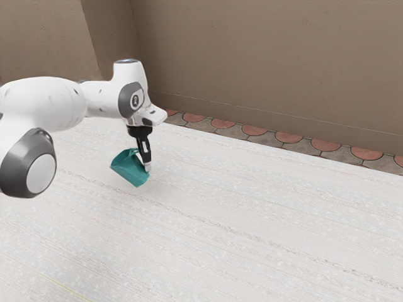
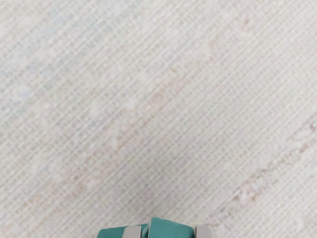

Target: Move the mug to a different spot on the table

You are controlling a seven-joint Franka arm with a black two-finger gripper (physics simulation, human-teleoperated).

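Mug [image 1: 129, 167] transfer, carrying stage. The teal mug hangs tilted from the black gripper [image 1: 146, 165] at the end of the white arm [image 1: 56, 107]. The arm enters from the exterior view's left and points its hand straight down over the pale tabletop [image 1: 252, 214].

The gripper is clamped on the mug. In the wrist view two grey fingertips [image 2: 132, 232] bracket a teal section of the mug [image 2: 168, 229], with the woven tabletop surface [image 2: 148, 109] spread out beyond them. The mug's slant in the exterior view suggests that it is carried by the grip and not standing on its base. Whether its lowest corner is fully clear of the tabletop cannot be told.

Progress, as a judgement: reach and grasp appear complete, and a lift has at least begun. The mug sits toward the exterior view's left, near the far side of the tabletop, with the tiled floor [image 1: 283, 135] and brown wall [image 1: 264, 56] behind.

What remains is to carry the mug across to a different spot, for which the broad surface toward the exterior view's right offers ample room. It must then be lowered until its base rests flat, released, and the gripper drawn back. Because the mug is tilted in the grip, it may need levelling before release, or it could tip over on contact.
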